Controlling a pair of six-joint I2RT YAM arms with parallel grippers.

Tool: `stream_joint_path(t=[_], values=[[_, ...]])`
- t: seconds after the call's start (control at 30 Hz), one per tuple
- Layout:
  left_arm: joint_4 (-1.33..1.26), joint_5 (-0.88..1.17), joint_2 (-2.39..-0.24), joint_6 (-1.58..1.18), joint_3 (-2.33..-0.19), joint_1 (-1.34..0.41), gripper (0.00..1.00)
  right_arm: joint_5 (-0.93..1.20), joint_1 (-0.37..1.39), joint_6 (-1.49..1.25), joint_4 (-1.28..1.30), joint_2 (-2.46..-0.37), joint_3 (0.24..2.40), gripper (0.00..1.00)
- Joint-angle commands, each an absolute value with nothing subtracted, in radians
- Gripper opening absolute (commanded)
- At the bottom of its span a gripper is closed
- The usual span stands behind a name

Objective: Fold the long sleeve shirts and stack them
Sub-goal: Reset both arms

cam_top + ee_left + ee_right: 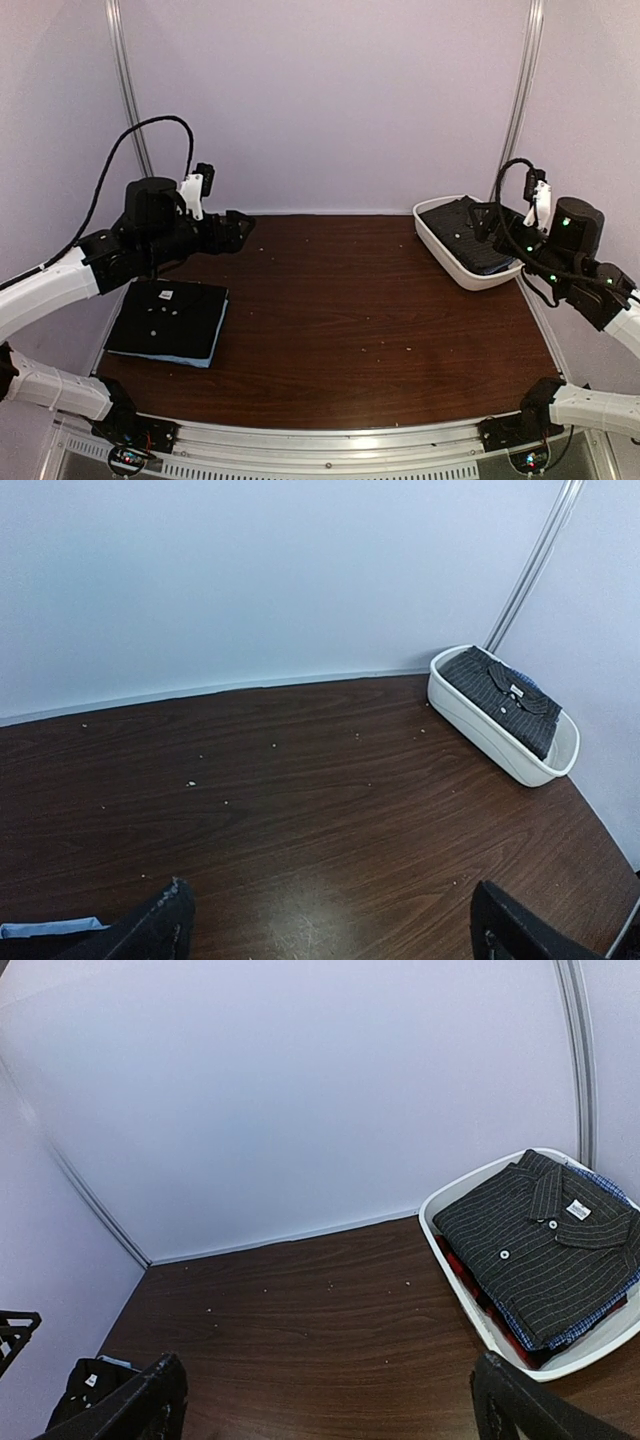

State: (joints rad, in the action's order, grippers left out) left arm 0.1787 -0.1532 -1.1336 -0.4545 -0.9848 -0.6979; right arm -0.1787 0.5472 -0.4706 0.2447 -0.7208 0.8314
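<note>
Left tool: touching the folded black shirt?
Apart. Top external view: the left tool sits past the folded black shirt, bare table between them.

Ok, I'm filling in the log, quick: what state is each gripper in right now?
Left gripper: open, holding nothing.
Right gripper: open, holding nothing.

The dark wooden desk carries a folded shirt stack at left, a white tub far right, and scattered pale crumbs.
</note>
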Motion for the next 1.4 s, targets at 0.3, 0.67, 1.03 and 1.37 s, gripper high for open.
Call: stream_joint_path(t=[0.3,0.67,1.03,1.37], values=[[0.117,-0.18,-1.113,-0.433,-0.98,-0.703,0.98,-0.189,0.545,-0.466,0.236,-0.763,0.839,1.0],[0.116,-0.168,-1.118,-0.434,-0.982,-0.703,0.98,-0.18,0.545,-0.457,0.245,-0.76,0.833,1.0],[0.114,-0.158,-1.127,-0.436,-0.986,-0.703,0.98,-0.175,0.546,-0.456,0.252,-0.766,0.832,1.0],[0.114,-0.154,-1.133,-0.436,-0.985,-0.703,0.98,-0.173,0.545,-0.457,0.249,-0.766,0.83,1.0]])
